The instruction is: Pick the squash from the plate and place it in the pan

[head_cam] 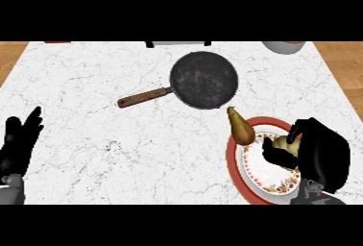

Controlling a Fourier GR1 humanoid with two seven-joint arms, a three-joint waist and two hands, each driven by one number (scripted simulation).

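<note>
We looked straight down on a white marbled counter (142, 144), with strips of wooden floor showing past it at both upper corners. The pan (204, 79) sat toward the back, right of the middle: dark, round, with a brown wooden handle (144, 98) pointing down and to the left. Nothing was in it.

The plate (249, 180) was at the front right, red around the rim with a flowery band inside that and a white middle. A pear (241, 127) lay across the plate's upper left edge, a yellow-brown thing with its pointed end sticking up toward the pan and its fat end over the plate. It was near the pan's lower edge but not touching it.

Our right hand (322, 153) was over the right side of the plate with the fingers curled inward around something pale yellowish. That was the squash, though the hand hid most of it. The hand wasn't on the pear; there was a gap between the fingertips and it.

Our left hand (20, 141) was resting at the far left edge, fingers straight and pointing up, holding nothing.

A white bowl-like thing (284, 46) peeked in at the back right edge, and something grey (177, 43) at the back middle.
</note>
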